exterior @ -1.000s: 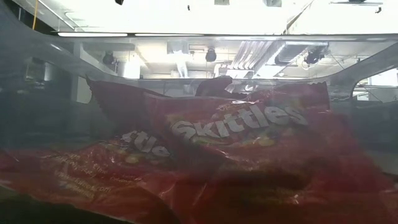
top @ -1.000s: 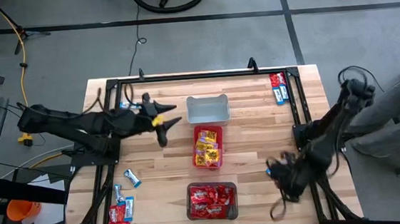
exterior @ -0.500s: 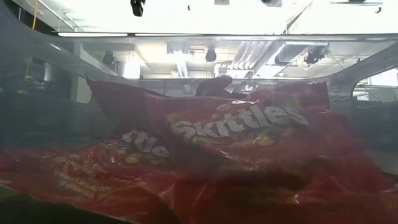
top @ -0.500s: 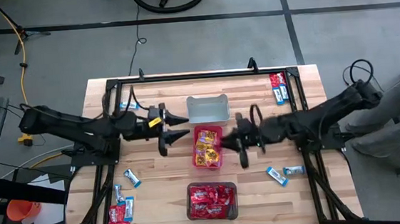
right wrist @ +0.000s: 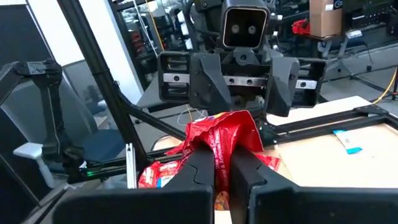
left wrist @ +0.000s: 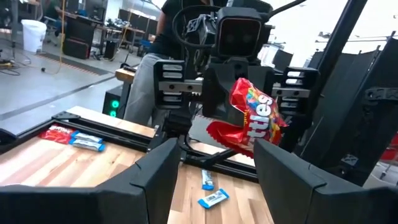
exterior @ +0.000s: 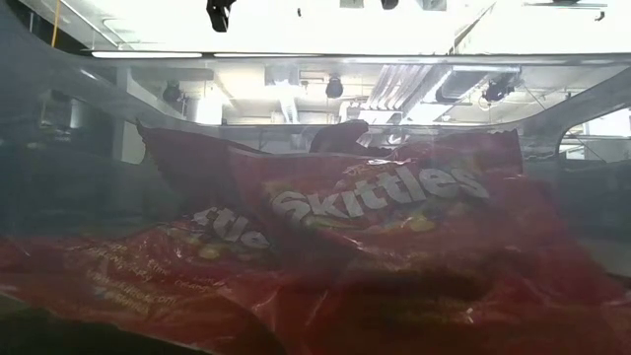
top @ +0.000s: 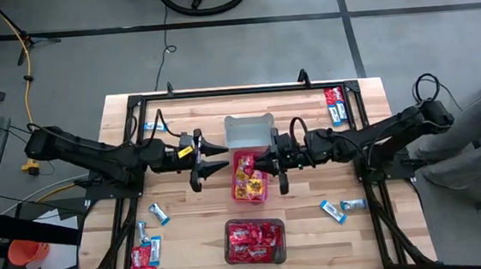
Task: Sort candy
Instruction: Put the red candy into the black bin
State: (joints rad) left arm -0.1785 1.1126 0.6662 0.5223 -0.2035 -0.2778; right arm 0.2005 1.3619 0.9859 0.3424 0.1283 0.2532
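Two arms reach toward each other over the middle of the table [top: 186, 203] in the high view. The left gripper [top: 216, 153] sits just beside the pink bin [top: 237, 174], its fingers partly open and holding nothing. The right gripper [top: 264, 162] is over the far edge of that same bin, which holds red and yellow candy [top: 250, 185]. A grey bin [top: 249, 132] stands just beyond it, and a dark bin [top: 254, 241] full of red packets lies nearer the front edge. Loose blue-and-white packets [top: 334, 210] lie on the wood by the right arm, more blue and red ones [top: 144, 254] at the front left corner, and a few others [top: 334, 104] at the far right corner.

From table height, red Skittles packets [exterior: 375, 212] fill about the lower two thirds of the frame, seen through what seems to be a bin's clear wall; the arms barely show here.

The left wrist camera looks past its own open fingers [left wrist: 155, 177] at the right gripper [left wrist: 239, 134] facing it, which pinches a red Skittles packet [left wrist: 252, 118] that hangs crumpled in the air. Two blue-and-white packets [left wrist: 208, 190] lie on the table below, and more candy [left wrist: 68, 137] rests at a far corner. A person stands behind the arm.

The right wrist camera shows its own fingers [right wrist: 199, 168] closed narrowly on the red packet [right wrist: 221, 140], with the left gripper [right wrist: 227, 87] facing it from just beyond. Red and yellow candy [right wrist: 158, 174] shows below the fingers, and one blue-and-white packet [right wrist: 347, 140] lies on the wood farther off.
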